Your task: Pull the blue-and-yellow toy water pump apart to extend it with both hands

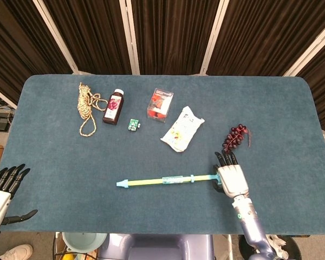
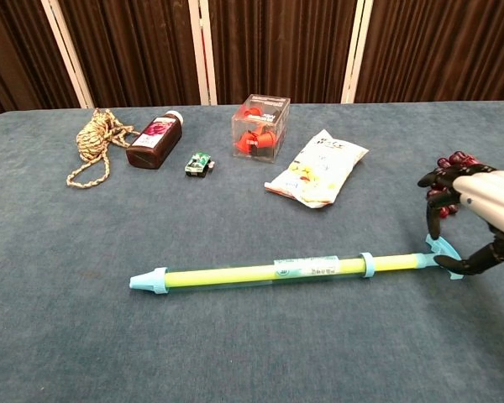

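Both of your hands show in the head view, but only one is at the work. Your right hand (image 1: 232, 179) sits at the lower right of centre, over the T-handle end of the blue-and-yellow toy water pump (image 1: 168, 180). In the chest view that hand (image 2: 479, 214) has its fingers (image 2: 431, 197) curved down behind the handle and its thumb reaching in from the front, so the handle lies between them. They are spread and not clamped; whether any fingertip touches the handle cannot be told.

Your left hand (image 1: 1, 194) is at the lower left edge of the head view, off the table (image 1: 287, 119), fingers apart and holding nothing.

The pump lies flat across the lower middle of the table, nozzle to the left, handle to the right.

Just above your right hand is a bunch of dark grapes (image 1: 236, 137). Further up, across the frame from right to left, lie a snack packet (image 1: 182, 128), a clear box (image 1: 160, 104), a small green toy (image 1: 133, 124), a dark bottle (image 1: 114, 106) and a coil of rope (image 1: 87, 108).
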Controlling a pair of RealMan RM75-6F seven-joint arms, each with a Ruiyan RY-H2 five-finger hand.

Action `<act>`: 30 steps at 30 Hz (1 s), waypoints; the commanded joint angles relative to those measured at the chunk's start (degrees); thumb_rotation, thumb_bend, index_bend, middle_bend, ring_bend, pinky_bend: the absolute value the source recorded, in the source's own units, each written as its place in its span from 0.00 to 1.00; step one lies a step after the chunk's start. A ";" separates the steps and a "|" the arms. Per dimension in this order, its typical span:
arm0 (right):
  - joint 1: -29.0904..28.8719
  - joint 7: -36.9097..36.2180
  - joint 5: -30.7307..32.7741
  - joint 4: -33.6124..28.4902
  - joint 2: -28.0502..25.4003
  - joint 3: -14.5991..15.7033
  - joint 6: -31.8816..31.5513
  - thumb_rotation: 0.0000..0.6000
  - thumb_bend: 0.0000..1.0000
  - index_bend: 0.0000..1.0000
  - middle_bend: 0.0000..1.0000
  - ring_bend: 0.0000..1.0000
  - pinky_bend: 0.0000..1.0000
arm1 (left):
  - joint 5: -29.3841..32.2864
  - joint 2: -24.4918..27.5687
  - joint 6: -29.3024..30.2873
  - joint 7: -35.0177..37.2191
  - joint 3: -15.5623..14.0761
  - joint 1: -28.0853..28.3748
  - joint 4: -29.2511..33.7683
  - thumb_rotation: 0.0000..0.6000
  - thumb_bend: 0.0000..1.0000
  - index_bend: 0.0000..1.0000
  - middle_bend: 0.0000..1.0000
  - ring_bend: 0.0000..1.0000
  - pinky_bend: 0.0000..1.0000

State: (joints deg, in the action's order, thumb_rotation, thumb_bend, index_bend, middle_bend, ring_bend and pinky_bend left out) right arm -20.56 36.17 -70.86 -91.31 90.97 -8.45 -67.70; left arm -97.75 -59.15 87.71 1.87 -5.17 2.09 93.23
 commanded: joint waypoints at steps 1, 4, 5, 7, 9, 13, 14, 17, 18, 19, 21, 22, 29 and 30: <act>-0.65 0.94 0.79 0.92 1.44 -0.02 -0.42 1.00 0.36 0.48 0.13 0.03 0.01 | 0.11 0.03 -0.13 0.10 0.03 0.08 0.06 1.00 0.00 0.00 0.00 0.00 0.01; -1.00 1.33 1.19 1.60 2.48 0.14 -0.64 1.00 0.39 0.48 0.13 0.03 0.01 | 0.20 0.07 -0.26 0.21 0.04 0.14 0.14 1.00 0.00 0.00 0.00 0.00 0.01; -1.14 1.53 1.37 1.88 2.74 0.16 -0.69 1.00 0.40 0.48 0.13 0.03 0.01 | 0.18 0.09 -0.24 0.25 0.03 0.14 0.15 1.00 0.00 0.00 0.00 0.00 0.01; -1.39 1.93 1.80 2.41 3.21 0.12 -0.68 1.00 0.41 0.48 0.13 0.03 0.01 | 0.09 0.09 -0.13 0.30 0.01 0.12 0.11 1.00 0.00 0.00 0.00 0.00 0.01; -1.52 2.26 2.35 2.80 3.53 0.09 -0.66 1.00 0.42 0.48 0.13 0.03 0.01 | 0.07 0.10 -0.06 0.37 0.01 0.10 0.11 1.00 0.00 0.00 0.00 0.00 0.01; -1.67 3.04 3.55 3.60 4.17 0.26 -0.80 1.00 0.42 0.47 0.13 0.03 0.01 | 0.21 0.09 -0.16 0.57 0.05 0.16 0.10 1.00 0.00 0.00 0.00 0.00 0.01; -1.71 3.14 3.69 3.80 4.31 0.36 -0.84 1.00 0.42 0.47 0.13 0.03 0.01 | 0.19 0.09 -0.15 0.54 0.05 0.16 0.11 1.00 0.00 0.00 0.00 0.00 0.01; -1.78 3.46 4.24 4.25 4.61 0.68 -0.93 1.00 0.43 0.47 0.12 0.03 0.01 | 0.14 0.09 -0.16 0.55 0.00 0.16 0.15 1.00 0.00 0.00 0.00 0.00 0.01; -1.79 3.50 4.39 4.30 4.70 0.78 -0.97 1.00 0.43 0.46 0.12 0.03 0.01 | 0.15 0.09 -0.14 0.54 0.02 0.17 0.15 1.00 0.00 0.00 0.00 0.00 0.01; -1.82 3.56 4.53 4.32 4.82 0.85 -1.00 1.00 0.43 0.46 0.12 0.03 0.01 | 0.17 0.08 -0.13 0.53 0.04 0.18 0.17 1.00 0.00 0.00 0.00 0.00 0.01; -2.17 3.90 4.69 4.24 5.19 0.99 -0.82 1.00 0.43 0.45 0.12 0.02 0.01 | 0.22 0.07 -0.15 0.58 0.05 0.18 0.16 1.00 0.00 0.00 0.00 0.00 0.01; -2.16 4.22 4.93 4.09 5.28 1.15 -0.90 1.00 0.43 0.44 0.12 0.02 0.01 | 0.25 0.08 -0.18 0.59 0.05 0.19 0.17 1.00 0.00 0.00 0.00 0.00 0.01; -1.96 4.37 5.14 4.76 6.17 2.25 -1.50 1.00 0.43 0.44 0.11 0.02 0.01 | 0.20 0.06 -0.05 0.69 0.07 0.19 0.13 1.00 0.00 0.00 0.00 0.00 0.01; -2.00 4.37 5.20 5.02 6.37 2.28 -1.53 1.00 0.43 0.44 0.11 0.02 0.01 | 0.18 0.05 0.00 0.73 0.05 0.16 0.07 1.00 0.00 0.00 0.00 0.00 0.01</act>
State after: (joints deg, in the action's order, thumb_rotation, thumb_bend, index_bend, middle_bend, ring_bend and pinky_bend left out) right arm -22.53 40.55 -65.73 -86.45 97.19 -6.23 -69.19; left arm -97.57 -59.09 87.71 2.60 -5.11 2.26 93.32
